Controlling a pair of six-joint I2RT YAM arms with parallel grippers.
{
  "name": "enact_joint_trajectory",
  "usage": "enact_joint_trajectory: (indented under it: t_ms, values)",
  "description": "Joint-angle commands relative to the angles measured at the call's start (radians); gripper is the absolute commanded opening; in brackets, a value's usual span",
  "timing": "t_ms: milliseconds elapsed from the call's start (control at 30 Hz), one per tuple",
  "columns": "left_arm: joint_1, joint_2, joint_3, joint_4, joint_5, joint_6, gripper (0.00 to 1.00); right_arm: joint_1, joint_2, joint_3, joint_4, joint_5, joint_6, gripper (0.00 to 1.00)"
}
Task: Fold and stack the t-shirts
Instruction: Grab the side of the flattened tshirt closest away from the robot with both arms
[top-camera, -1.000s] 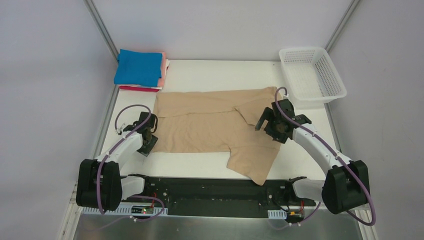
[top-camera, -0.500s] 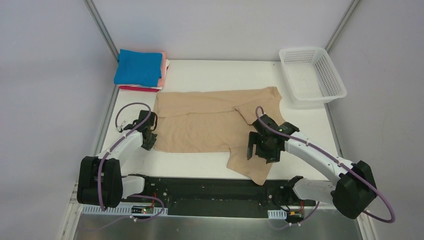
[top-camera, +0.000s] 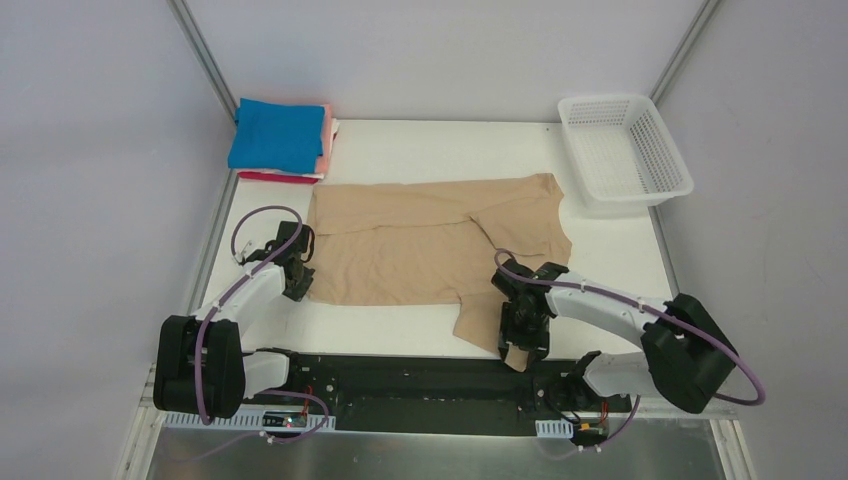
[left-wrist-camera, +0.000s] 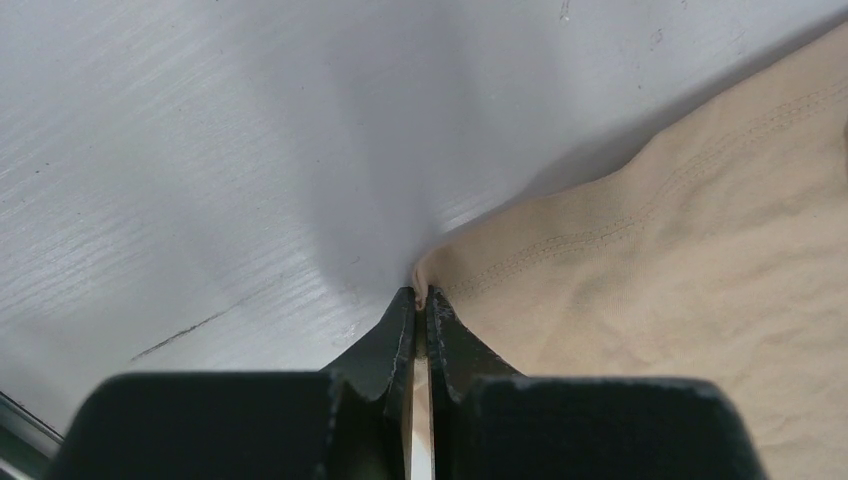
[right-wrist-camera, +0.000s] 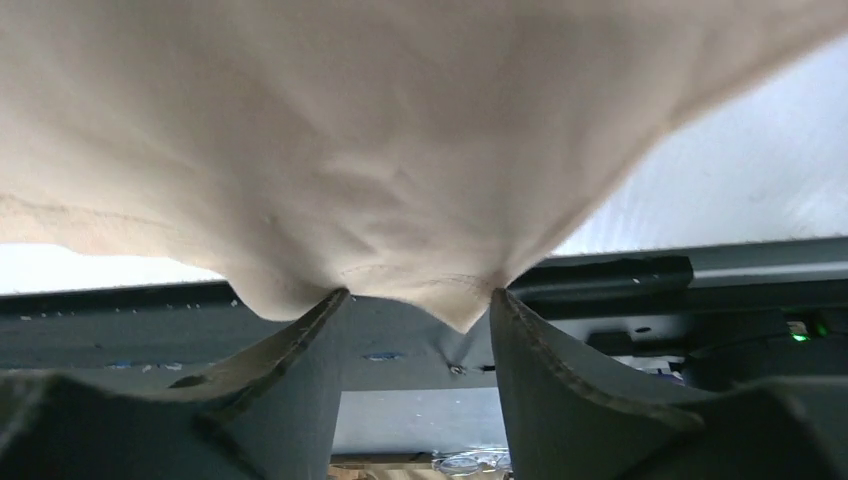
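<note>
A tan t-shirt (top-camera: 420, 250) lies spread on the white table, one flap hanging toward the near edge. My left gripper (top-camera: 298, 290) sits at the shirt's near-left corner. In the left wrist view this gripper (left-wrist-camera: 421, 295) is shut on the hem corner of the tan cloth (left-wrist-camera: 680, 270). My right gripper (top-camera: 520, 350) is at the shirt's lowest corner by the near edge. In the right wrist view its jaws (right-wrist-camera: 418, 293) stand apart, with the tan corner (right-wrist-camera: 400, 150) drooping between the fingertips. A folded stack, blue on top (top-camera: 280, 135), rests at the back left.
A white mesh basket (top-camera: 610, 100) stands at the back right. Pink (top-camera: 326, 140) and red (top-camera: 270, 177) folded shirts show under the blue one. The black base rail (top-camera: 420, 375) runs along the near edge, right under the right gripper. Grey walls close in both sides.
The left gripper closed on the hem corner and stayed put. The right arm swung from the shirt's right side down to its near corner, its jaws narrowing.
</note>
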Motion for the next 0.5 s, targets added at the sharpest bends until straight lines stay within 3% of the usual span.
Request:
enact_joint_trajectory:
  t_ms: [0, 267, 467]
  values:
    - [0.003, -0.019, -0.010, -0.016, 0.007, 0.019, 0.00, 0.006, 0.077, 0.002, 0.087, -0.023, 0.033, 0.53]
    - [0.005, -0.020, -0.006, -0.016, 0.003, 0.022, 0.00, 0.002, 0.179, 0.022, 0.146, 0.045, 0.082, 0.30]
    - [0.005, -0.051, -0.005, -0.017, -0.009, 0.029, 0.00, -0.002, 0.131, 0.010, 0.176, 0.098, 0.118, 0.16]
